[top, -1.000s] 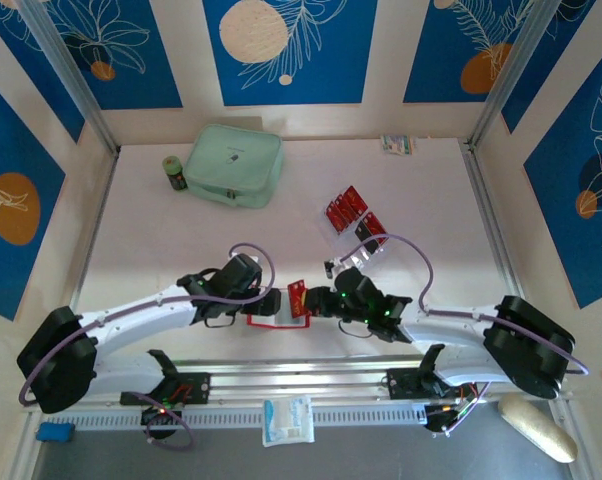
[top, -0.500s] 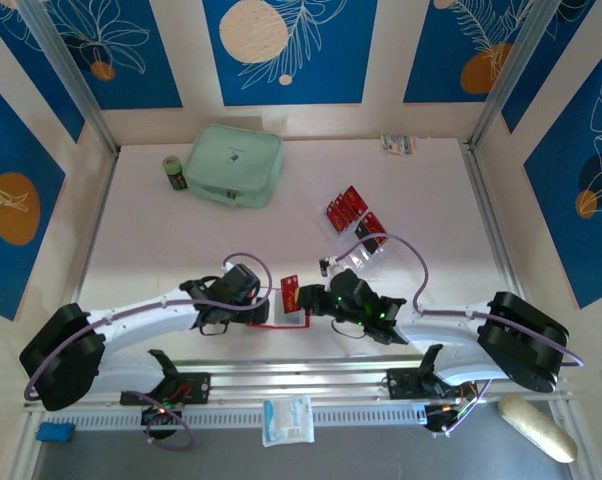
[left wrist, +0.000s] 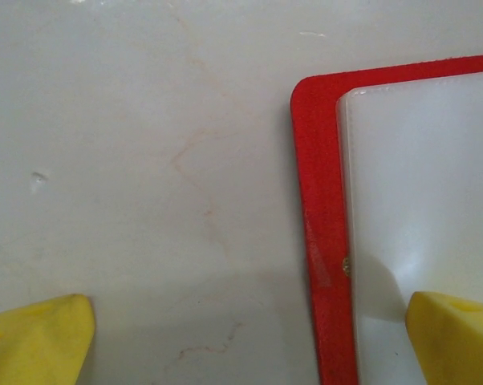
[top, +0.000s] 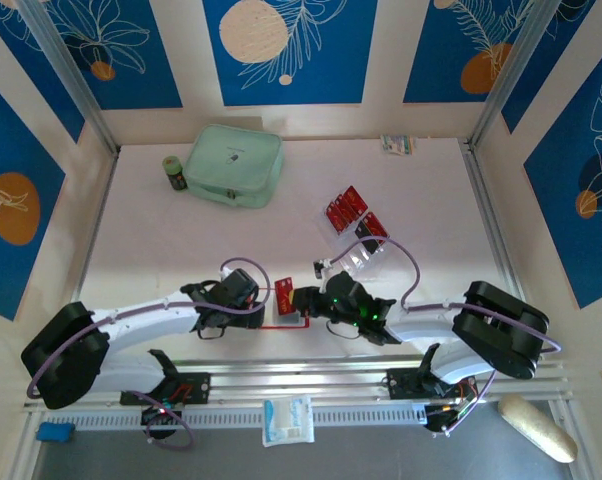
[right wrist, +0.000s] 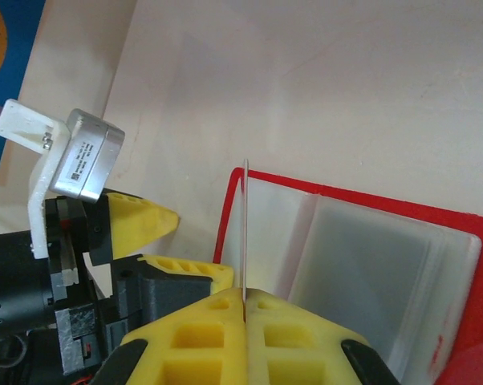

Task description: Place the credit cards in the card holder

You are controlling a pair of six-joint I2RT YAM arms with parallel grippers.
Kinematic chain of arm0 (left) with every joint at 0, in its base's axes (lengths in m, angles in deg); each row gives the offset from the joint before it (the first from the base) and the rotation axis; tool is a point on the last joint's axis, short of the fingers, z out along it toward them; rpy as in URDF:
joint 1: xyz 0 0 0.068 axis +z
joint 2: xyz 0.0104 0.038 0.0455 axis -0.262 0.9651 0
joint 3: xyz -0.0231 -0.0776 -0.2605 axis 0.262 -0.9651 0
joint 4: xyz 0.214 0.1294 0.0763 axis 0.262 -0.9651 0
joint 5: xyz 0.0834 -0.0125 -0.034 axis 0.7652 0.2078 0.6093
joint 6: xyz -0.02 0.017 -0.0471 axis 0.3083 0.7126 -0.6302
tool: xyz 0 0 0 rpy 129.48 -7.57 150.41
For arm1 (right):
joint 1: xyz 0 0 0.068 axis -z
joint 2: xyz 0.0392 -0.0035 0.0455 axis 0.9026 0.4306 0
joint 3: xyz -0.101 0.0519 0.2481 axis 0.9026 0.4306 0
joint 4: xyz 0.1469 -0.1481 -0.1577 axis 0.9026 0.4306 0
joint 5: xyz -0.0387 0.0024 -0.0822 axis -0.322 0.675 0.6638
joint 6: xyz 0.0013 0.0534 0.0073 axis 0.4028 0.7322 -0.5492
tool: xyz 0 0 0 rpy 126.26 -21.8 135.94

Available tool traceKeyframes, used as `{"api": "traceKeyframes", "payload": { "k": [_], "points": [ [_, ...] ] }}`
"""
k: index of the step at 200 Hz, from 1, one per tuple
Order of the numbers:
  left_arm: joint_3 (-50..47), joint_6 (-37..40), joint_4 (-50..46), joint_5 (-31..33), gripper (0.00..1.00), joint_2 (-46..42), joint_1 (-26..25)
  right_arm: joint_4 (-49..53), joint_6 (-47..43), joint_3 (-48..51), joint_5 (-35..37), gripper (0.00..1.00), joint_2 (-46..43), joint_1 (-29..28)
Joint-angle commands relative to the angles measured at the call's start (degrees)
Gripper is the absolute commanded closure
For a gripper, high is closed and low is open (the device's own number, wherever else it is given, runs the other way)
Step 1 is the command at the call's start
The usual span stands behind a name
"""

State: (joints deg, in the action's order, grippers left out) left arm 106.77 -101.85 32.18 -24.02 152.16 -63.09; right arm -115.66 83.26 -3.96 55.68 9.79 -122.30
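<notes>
From above, the open card holder (top: 279, 319) lies on the pale counter (top: 181, 230) at the near middle, between the two arms. The left tool (top: 266, 304) hangs at its left edge and the right tool (top: 300, 298) just beside it, pinching a red credit card (top: 287, 290) over the holder. More credit cards (top: 347, 209) sit right of centre in a clear tray (top: 366, 256), well apart from the holder. A mint-green zip case (top: 234, 165) and a small dark jar (top: 173, 172) stand at the far left, and a small packet (top: 397, 144) at the far right. In the left wrist view the yellow fingertips (left wrist: 38, 342) stand wide apart, one over bare counter, the other over the holder's pale inside by its red rim. In the right wrist view the yellow fingers (right wrist: 201, 325) are pressed together on the card, seen edge-on and upright above the holder's clear pockets; at left, a grey box (right wrist: 83, 157) on the other arm bears a label too small to read
</notes>
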Motion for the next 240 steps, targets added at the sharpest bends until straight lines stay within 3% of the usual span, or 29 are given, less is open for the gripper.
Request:
{"api": "traceKeyframes", "payload": {
  "k": [1,85,181,208,240],
  "points": [
    [-1.8,-1.5,-0.9,1.8,0.0,-0.2,0.3,-4.0,0.5,1.3,1.5,1.0,0.4,-0.6],
    [-3.8,-5.9,-1.6,1.2,0.0,-0.9,0.2,-8.8,2.2,1.7,5.4,1.0,4.9,-1.9],
    [-6.7,-8.7,-1.4,-0.8,0.02,-4.4,0.0,-19.6,5.4,3.0,15.0,1.0,11.7,-7.1],
    [-6.3,-8.7,-1.3,-1.2,0.02,-5.6,-0.2,-17.5,5.6,4.0,15.8,1.0,9.4,-8.0],
    [-3.9,-7.8,-2.2,-1.3,0.02,-7.0,-0.3,-7.2,4.6,3.3,14.7,1.0,4.6,-8.1]
  ]
}}
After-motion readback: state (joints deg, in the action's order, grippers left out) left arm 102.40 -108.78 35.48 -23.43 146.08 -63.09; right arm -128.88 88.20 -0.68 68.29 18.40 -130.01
